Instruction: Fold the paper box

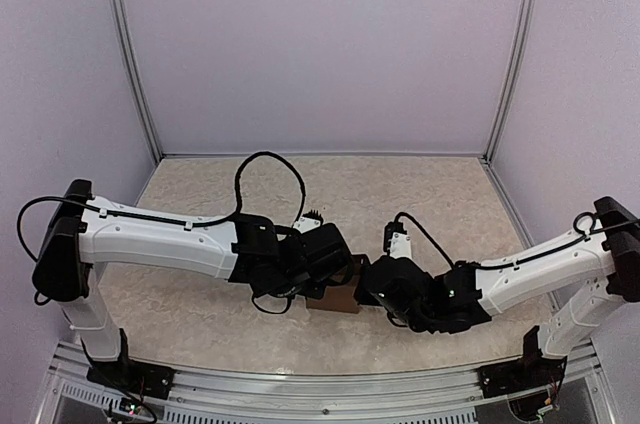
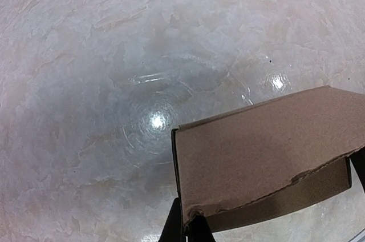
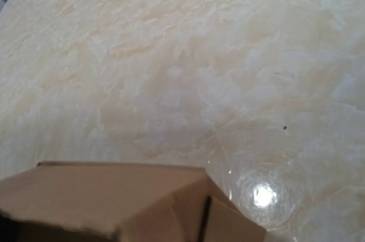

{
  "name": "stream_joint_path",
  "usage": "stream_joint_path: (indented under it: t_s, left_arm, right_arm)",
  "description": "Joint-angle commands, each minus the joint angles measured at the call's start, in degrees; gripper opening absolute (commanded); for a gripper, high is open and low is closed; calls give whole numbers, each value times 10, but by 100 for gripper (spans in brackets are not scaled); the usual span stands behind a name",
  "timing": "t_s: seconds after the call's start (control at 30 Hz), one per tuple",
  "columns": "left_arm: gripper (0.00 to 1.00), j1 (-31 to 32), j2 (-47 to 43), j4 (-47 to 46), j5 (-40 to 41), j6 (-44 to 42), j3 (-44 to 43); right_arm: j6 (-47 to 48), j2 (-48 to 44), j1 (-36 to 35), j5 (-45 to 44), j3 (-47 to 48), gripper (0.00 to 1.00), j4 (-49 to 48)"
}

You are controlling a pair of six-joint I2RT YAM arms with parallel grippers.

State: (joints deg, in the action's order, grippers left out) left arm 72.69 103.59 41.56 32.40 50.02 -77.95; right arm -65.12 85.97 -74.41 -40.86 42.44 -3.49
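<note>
The paper box [image 1: 335,301], plain brown cardboard, stands on the table between the two arms near the front edge. My left gripper [image 1: 340,272] reaches it from the left. In the left wrist view its dark fingertips [image 2: 174,228] are shut on the near corner of a cardboard wall [image 2: 256,150], which has a flap hanging below it. From the right, my right gripper [image 1: 368,281] comes in against the box. In the right wrist view the box [image 3: 114,196] fills the bottom left with a dark slit in its side. That gripper's fingers are hidden, so a grip does not show.
The marbled beige tabletop [image 1: 400,194] stretches behind the box to white enclosure walls with metal corner posts [image 1: 130,54]. A black cable [image 1: 270,159] loops above the left arm. A metal rail [image 1: 300,389] runs along the near edge.
</note>
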Motion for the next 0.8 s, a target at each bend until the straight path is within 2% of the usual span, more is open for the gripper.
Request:
stream_joint_path:
  t_s: [0.0,0.13,0.3,0.47,0.77]
  left_arm:
    - [0,6,18,22,-26,3,0]
    - [0,7,15,21,-23,6,6]
    - [0,7,14,20,-23,7,5]
    - [0,7,14,25,-20,9,5]
    - [0,6,23,28,-22,7,-5]
  right_arm:
    - [-31,37,-19,17,-10,0,99]
    - [-37,28,-25,6,-9,0,115]
    - [-33,7,-28,-7,-4,12,130]
    - [-12,-23,-28,-22,7,20,142]
    - [74,-104,-28,-24,12,40,126]
